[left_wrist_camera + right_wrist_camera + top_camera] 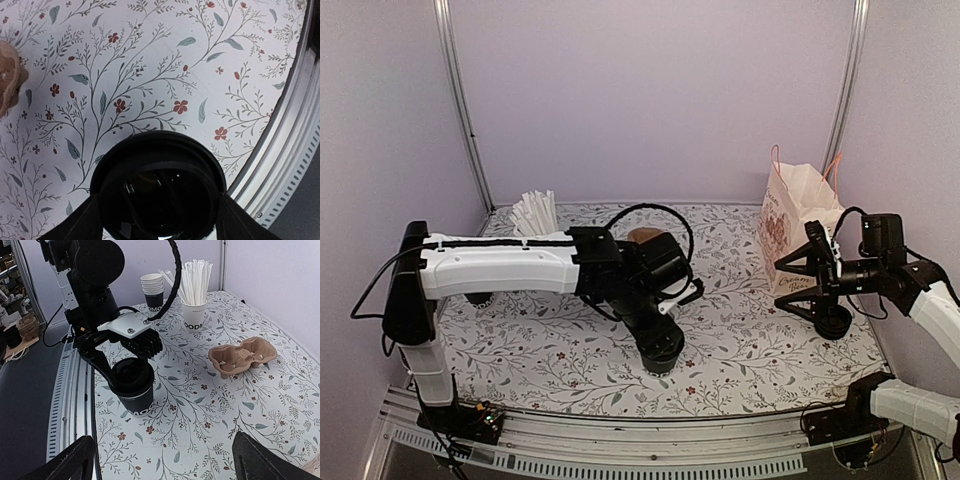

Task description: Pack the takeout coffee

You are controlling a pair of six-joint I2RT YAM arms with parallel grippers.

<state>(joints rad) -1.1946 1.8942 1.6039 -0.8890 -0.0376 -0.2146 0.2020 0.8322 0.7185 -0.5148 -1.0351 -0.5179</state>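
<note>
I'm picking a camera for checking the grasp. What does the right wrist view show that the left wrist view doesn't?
Only the right wrist view: the straw holder, the stack of lidless cups, the whole cardboard carrier, and the side wall of the takeout coffee.
Only the left wrist view: a straight-down look onto the coffee's lid.
Both: the takeout coffee with the left fingers on either side, a bit of the carrier, the floral table cover and the metal table edge.
</note>
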